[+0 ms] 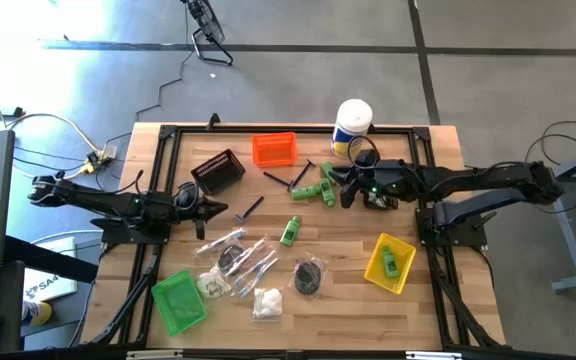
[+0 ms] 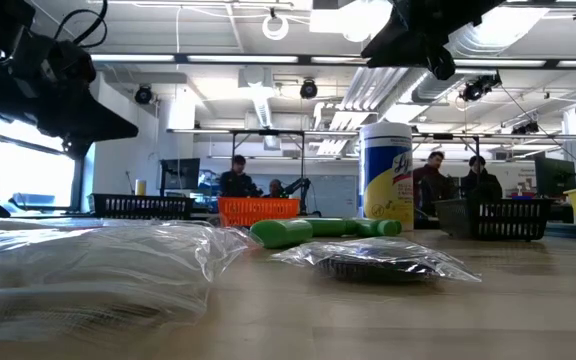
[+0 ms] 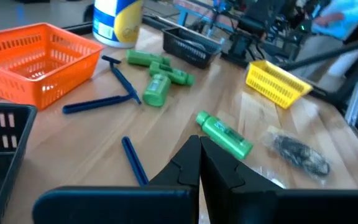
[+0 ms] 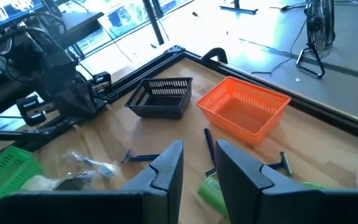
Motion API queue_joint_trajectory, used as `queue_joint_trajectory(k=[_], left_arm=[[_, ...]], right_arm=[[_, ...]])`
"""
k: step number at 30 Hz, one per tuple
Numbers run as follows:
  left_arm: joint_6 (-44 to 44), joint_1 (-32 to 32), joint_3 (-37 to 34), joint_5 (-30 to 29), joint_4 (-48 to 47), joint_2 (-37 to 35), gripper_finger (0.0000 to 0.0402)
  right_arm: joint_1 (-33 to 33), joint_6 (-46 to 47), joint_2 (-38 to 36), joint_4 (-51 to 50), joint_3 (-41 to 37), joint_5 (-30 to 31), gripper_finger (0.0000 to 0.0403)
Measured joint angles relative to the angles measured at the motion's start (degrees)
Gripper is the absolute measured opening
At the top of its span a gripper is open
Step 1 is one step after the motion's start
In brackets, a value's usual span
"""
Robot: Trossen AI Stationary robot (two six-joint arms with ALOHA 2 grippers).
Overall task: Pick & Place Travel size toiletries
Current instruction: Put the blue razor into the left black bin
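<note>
Green mini bottles lie in a cluster (image 1: 313,190) by the table's middle, and one lies alone (image 1: 290,232); another sits in the yellow bin (image 1: 390,262). Dark-blue razor sticks (image 1: 251,208) lie near the black bin. Clear-wrapped packets (image 1: 233,250), a dark round bundle (image 1: 308,275) and bags of white puffs (image 1: 266,302) lie toward the near edge. My right gripper (image 1: 345,192) is open and hangs above the bottle cluster; a green bottle (image 4: 210,190) shows below its fingers. My left gripper (image 1: 220,208) is shut and hovers beside a razor stick, clear of the table.
An orange bin (image 1: 274,149) and a black bin (image 1: 218,172) stand toward the far edge, with a white canister (image 1: 353,122) and a second black bin (image 3: 191,48) near the far right. A green bin (image 1: 179,300) sits at the near left. People show in the room behind (image 2: 238,175).
</note>
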Motion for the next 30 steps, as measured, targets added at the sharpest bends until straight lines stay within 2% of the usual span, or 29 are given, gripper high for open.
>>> queue_joint_trajectory(k=[4,8,15,24,30], left_arm=[[-1.06,0.00,0.20,-1.47,4.27,3.98,0.0000],[-1.12,-0.02,3.13,-3.49,4.73,9.58,0.0000],[-2.49,-0.02,8.47,-6.05,4.69,20.86,0.0000],[-4.53,0.00,16.41,-6.12,3.77,35.19,0.0000],[-9.09,-0.01,21.12,-6.05,3.49,43.07,0.0000]], right_arm=[[-1.23,-1.95,0.00,0.00,0.00,-1.89,0.0085],[-2.48,-4.34,0.00,0.00,0.00,-4.30,0.0085],[-4.14,-7.54,0.00,-0.01,0.01,-4.56,0.0085],[-5.65,-11.89,0.00,0.00,0.02,-4.68,0.0085],[-7.10,-12.17,0.00,0.54,0.00,-5.93,0.0085]])
